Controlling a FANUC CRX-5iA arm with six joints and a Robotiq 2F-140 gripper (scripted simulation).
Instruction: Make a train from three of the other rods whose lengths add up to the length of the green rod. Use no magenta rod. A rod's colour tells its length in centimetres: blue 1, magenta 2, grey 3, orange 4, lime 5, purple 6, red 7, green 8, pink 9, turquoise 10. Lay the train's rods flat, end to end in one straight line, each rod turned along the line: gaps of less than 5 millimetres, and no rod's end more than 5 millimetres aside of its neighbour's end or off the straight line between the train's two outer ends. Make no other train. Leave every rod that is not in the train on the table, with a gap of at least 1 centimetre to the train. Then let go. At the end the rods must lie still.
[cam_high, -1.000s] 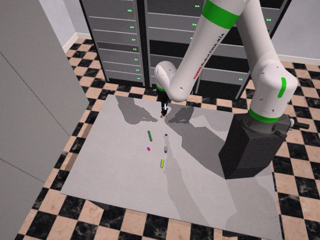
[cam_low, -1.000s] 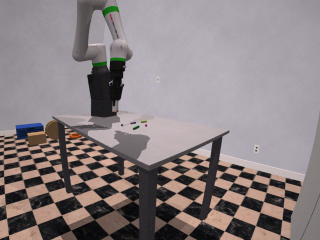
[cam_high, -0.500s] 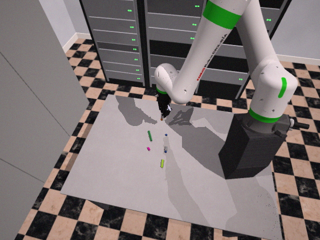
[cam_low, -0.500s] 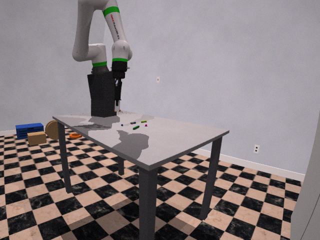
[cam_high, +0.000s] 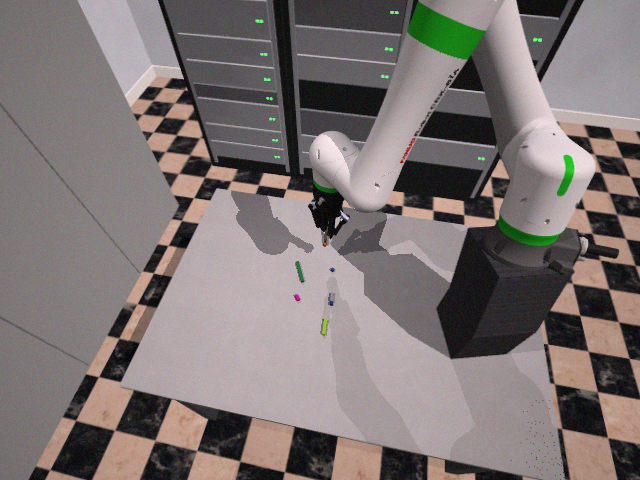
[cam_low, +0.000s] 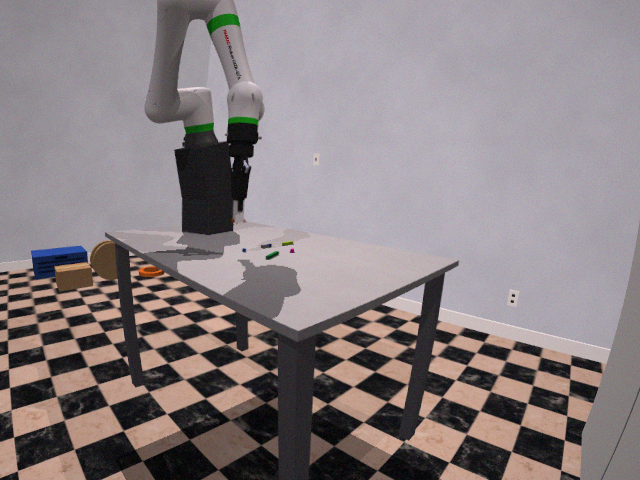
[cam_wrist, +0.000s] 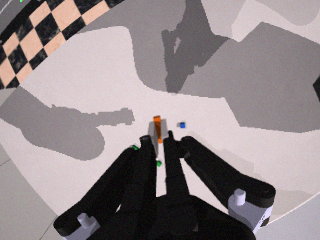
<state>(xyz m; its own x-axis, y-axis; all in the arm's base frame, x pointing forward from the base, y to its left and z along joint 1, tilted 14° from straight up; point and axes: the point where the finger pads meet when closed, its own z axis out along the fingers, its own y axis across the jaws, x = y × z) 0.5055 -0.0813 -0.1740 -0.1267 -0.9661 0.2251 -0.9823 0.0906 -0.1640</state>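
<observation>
My gripper (cam_high: 324, 237) (cam_low: 238, 211) (cam_wrist: 159, 128) is shut on an orange rod (cam_high: 324, 242) (cam_wrist: 158, 126) and holds it level above the back of the table (cam_high: 206, 361) (cam_low: 361, 279). The green rod (cam_high: 299, 271) (cam_low: 271, 254) lies flat in front of it, mostly hidden by the fingers in the wrist view. A lone blue rod (cam_high: 332, 269) (cam_low: 244, 250) (cam_wrist: 182, 124) lies to its right. A grey rod (cam_high: 331, 296) (cam_low: 266, 245) lies further forward with a second blue rod (cam_high: 330, 303) at its near end. A lime rod (cam_high: 324, 326) (cam_low: 287, 242) and a magenta rod (cam_high: 296, 297) (cam_low: 292, 250) lie apart.
The arm's black pedestal (cam_high: 496, 299) (cam_low: 204, 191) stands on the table's right back corner. Server cabinets (cam_high: 232, 77) stand behind the table and a grey wall (cam_high: 62, 180) to its left. Boxes and an orange ring (cam_low: 150, 270) lie on the floor.
</observation>
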